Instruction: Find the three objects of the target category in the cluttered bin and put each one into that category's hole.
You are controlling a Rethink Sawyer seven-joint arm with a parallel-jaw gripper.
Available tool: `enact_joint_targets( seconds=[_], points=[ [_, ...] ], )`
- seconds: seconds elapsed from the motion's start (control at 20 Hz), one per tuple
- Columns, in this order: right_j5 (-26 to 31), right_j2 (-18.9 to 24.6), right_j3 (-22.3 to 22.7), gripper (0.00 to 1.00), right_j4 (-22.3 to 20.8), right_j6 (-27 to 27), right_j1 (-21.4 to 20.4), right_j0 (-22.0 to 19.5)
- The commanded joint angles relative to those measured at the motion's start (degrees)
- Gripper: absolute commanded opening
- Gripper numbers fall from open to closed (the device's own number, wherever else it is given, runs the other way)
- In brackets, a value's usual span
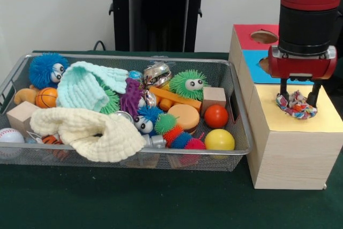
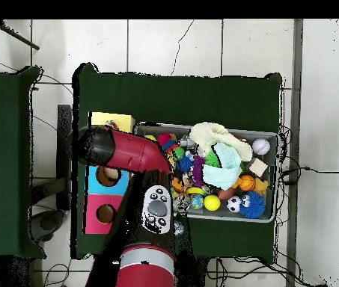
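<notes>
The wire mesh bin (image 1: pixel 238 108) holds a clutter of toys; it also shows in the overhead view (image 2: pixel 271 153). A crumpled wrapper wad (image 1: pixel 296 105), printed red, blue, yellow and white, lies at the middle of the yellow-topped wooden box (image 1: pixel 316 124). My gripper (image 1: pixel 298 99) stands straight above that box, its fingers (image 1: pixel 282 87) on either side of the wad and closed on it. In the overhead view the arm (image 2: pixel 127 153) hides the gripper and part of the wad. No other wrapper wad shows among the clutter.
Blue-topped (image 1: pixel 252 63) and red-topped (image 1: pixel 247 35) boxes with round holes stand behind the yellow one. The bin holds a cream cloth (image 1: pixel 86 130), a mint cloth (image 1: pixel 86 87), spiky balls (image 1: pixel 188 84), smooth balls (image 1: pixel 216 116), wooden blocks (image 1: pixel 214 97) and a silvery can (image 1: pixel 157 73).
</notes>
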Motion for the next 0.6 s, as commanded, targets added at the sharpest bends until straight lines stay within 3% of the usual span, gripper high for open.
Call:
enact_joint_targets(
  seconds=[0.05, 0.6],
  points=[
    [1.20, -0.91, -2.47, 1.00, -0.09, 13.18, 4.30, 0.22],
    [8.53, -3.85, -6.91, 1.00, -0.66, 13.26, 4.36, 1.67]
  ],
)
